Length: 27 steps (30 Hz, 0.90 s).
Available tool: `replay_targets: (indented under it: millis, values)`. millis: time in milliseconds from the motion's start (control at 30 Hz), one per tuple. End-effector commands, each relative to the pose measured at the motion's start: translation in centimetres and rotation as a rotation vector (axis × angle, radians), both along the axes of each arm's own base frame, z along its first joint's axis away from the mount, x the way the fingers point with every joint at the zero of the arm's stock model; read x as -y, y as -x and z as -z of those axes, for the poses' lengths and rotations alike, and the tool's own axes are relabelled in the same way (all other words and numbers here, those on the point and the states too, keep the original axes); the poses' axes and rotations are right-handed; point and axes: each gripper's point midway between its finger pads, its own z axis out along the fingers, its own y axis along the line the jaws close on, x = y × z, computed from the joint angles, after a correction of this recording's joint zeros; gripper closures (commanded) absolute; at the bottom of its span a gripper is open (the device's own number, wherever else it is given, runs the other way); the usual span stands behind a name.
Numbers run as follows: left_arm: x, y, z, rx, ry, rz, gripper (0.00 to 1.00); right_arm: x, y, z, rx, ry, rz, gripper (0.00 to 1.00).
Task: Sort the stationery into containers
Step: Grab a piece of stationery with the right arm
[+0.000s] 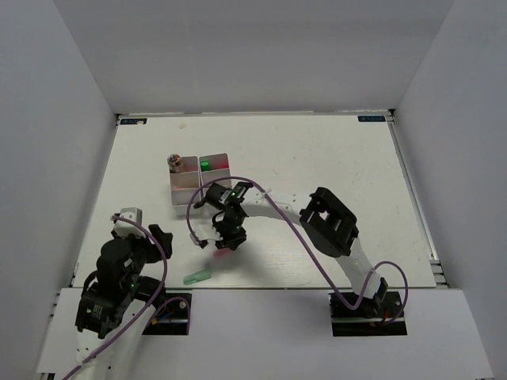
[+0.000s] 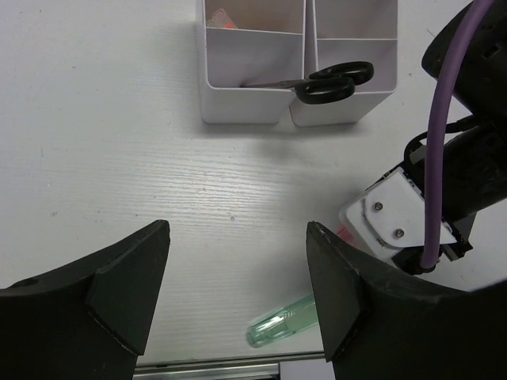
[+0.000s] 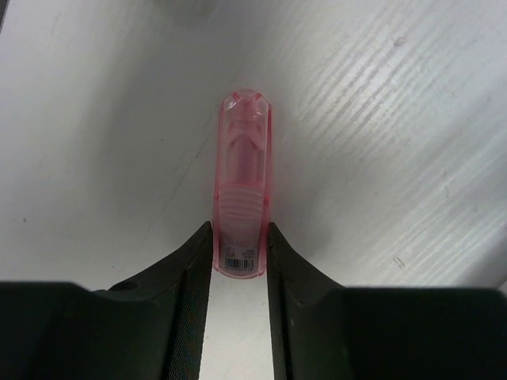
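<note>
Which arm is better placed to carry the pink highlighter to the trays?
Right: the right pincer clasps the pink highlighter on both sides. The left pincer hangs open and empty, farther back.

overhead facing down on table [image 1: 333, 174], left wrist high, sharing its trays [image 2: 242, 95], right wrist pressed close

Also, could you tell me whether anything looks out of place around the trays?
Yes: the black-handled scissors lie askew, straddling both white trays. The blades reach into one near compartment and the handles sit over the other's, rather than inside a single compartment.
</note>
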Motion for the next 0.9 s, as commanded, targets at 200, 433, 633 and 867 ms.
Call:
replay_targets:
  millis: [200,433,633,867]
  values:
    - [0.6,0.7,-0.6,-0.012,0.037,0.027,0.20,2.9,-1.5,-3.5,0.134,0.004,0.225,1.00]
    - [0.9,0.7,-0.4,-0.027,0.049,0.030,0.20,4.6,-3.8,-7.8,0.268,-0.049,0.317,1.00]
    - [1.1,0.6,-0.1,-0.044,0.051,0.040,0.19,4.6,-9.0,-10.9,0.465,-0.130,0.424,1.00]
    - [1.6,0.5,0.1,-0.061,0.067,0.053,0.19,1.1,-15.2,-13.5,0.614,-0.225,0.488,1.00]
